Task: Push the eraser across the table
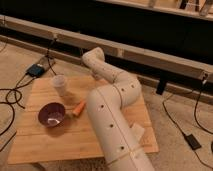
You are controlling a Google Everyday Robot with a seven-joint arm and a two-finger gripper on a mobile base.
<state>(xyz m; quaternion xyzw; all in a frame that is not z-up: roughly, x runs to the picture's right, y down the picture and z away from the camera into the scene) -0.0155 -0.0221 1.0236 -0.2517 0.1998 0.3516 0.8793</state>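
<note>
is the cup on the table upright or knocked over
Upright: the cup stands on its base, mouth up, on the table. The gripper hangs near the table's far edge, apart from the cup.
</note>
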